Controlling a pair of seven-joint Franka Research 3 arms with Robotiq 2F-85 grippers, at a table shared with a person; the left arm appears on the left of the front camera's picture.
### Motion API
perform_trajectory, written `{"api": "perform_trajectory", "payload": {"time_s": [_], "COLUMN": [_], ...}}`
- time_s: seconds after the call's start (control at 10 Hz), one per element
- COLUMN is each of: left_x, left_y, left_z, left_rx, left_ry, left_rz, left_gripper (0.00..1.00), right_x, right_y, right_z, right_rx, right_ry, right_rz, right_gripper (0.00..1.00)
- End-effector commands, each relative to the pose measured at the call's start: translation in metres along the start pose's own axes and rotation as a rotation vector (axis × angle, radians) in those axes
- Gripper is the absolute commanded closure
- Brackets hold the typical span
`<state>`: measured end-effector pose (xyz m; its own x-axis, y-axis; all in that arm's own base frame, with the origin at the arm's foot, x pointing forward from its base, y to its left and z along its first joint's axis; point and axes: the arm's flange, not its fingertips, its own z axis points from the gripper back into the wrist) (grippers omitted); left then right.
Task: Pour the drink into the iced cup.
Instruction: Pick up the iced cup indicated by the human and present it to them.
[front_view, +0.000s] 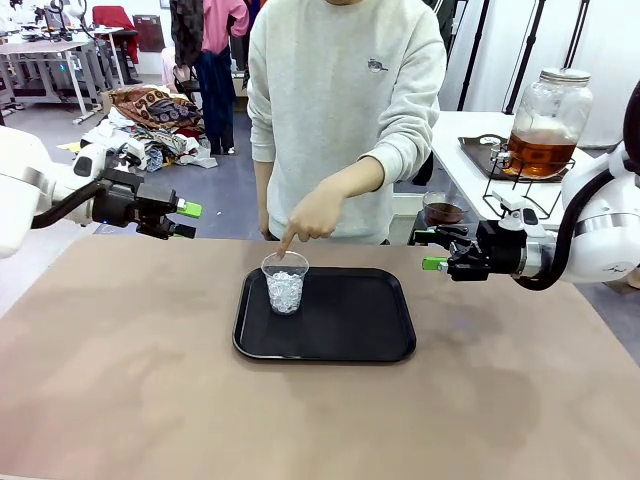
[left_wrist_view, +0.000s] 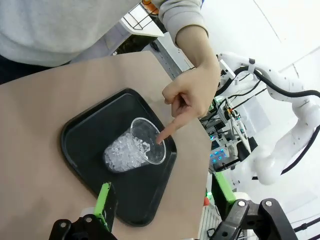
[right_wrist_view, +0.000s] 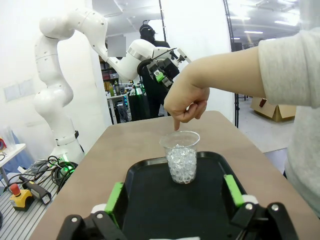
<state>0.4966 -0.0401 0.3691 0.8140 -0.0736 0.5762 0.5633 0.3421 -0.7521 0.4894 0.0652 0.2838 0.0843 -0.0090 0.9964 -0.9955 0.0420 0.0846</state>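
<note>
1. The iced cup (front_view: 285, 280) is a clear cup, about half full of ice. It stands upright on the far left part of the black tray (front_view: 350, 325), in the middle of the brown table (front_view: 120, 380).
2. The drink (front_view: 538, 152) is well apart from it. The amber liquid fills the lower part of the round glass jar (front_view: 550, 100) with a metal lid, on a wire stand on the white side table (front_view: 465, 135) behind the right arm. A small dark-filled bowl (front_view: 443, 211) sits in front of that table's near edge.
3. The person's hand (front_view: 314, 214) points down with its index fingertip at the cup's far rim; I cannot tell whether it touches.
4. I judge the step in hand to be the very start. The target has been pointed out and nothing is poured yet.
5. To do it well:
   - Wait for the hand to clear the rim.
   - Use the right arm, which is nearer the jar.
   - Treat the jar as heavy and slippery, probably too round for a two-finger pinch.
   - If the cup goes to the drink instead, grip it lightly below the rim and keep it level — the wall looks thin and the ice is loose.
6. The left gripper (front_view: 186, 220) hovers above the table's far left corner, jaws spread wide, holding and touching nothing.
7. The right gripper (front_view: 430, 250) hangs off the tray's right side, aimed at the cup — also wide open and empty.
</note>
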Motion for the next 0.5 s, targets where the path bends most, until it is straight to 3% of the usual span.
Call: {"api": "perform_trajectory", "payload": {"time_s": [0.0, 0.4], "left_x": [0.0013, -0.0003], "left_y": [-0.0025, 0.0007], "left_z": [0.0022, 0.0007], "left_rx": [0.004, 0.001], "left_ry": [0.005, 0.000], "left_rz": [0.020, 0.006], "left_gripper": [0.00, 0.00], "right_x": [0.0017, 0.0017], "right_y": [-0.0011, -0.0011], "right_z": [0.0003, 0.0003], "right_rx": [-0.002, -0.002], "right_ry": [0.001, 0.001], "right_rz": [0.005, 0.005], "right_gripper": [0.00, 0.00]}}
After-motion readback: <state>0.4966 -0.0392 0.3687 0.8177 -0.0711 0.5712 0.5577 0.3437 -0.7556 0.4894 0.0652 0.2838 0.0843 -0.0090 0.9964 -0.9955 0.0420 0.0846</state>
